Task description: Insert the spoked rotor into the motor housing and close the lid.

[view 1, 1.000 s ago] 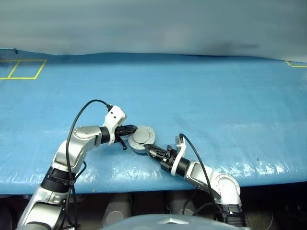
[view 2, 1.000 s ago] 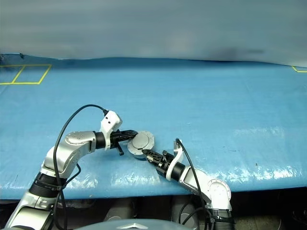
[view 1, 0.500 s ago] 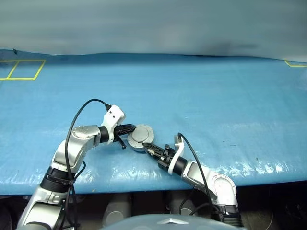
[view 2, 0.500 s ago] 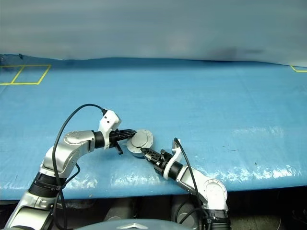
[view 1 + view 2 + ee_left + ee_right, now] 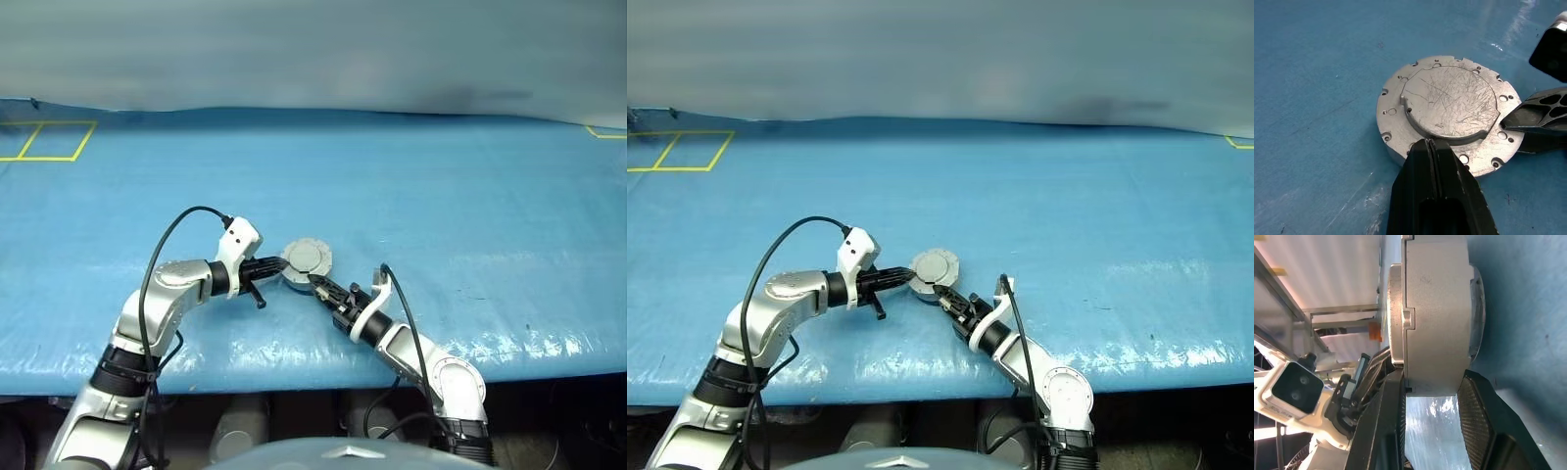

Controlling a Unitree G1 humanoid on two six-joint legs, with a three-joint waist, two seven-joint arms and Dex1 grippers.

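Lid [image 5: 1449,105] sits on housing [image 5: 1437,318], the two stacked as one grey puck on the blue sheet [image 5: 470,196], near its front edge. Rotor isn't visible, probably already inside, can't confirm. Left gripper [image 5: 1431,147] is at the lid's near edge, fingers pressed fully together with nothing between them, tips on the lid rim. It looks like it is used as a pusher to press the lid down or steady it. Right gripper [image 5: 1430,391] comes at the puck from the opposite side, fingers part open and straddling the housing top and bottom, one finger [image 5: 1476,421] beneath it, the other [image 5: 1383,411] at the lid side, clamping the stack so lid and housing stay aligned. The seam looks tight. Judged: closing step, nearly done.
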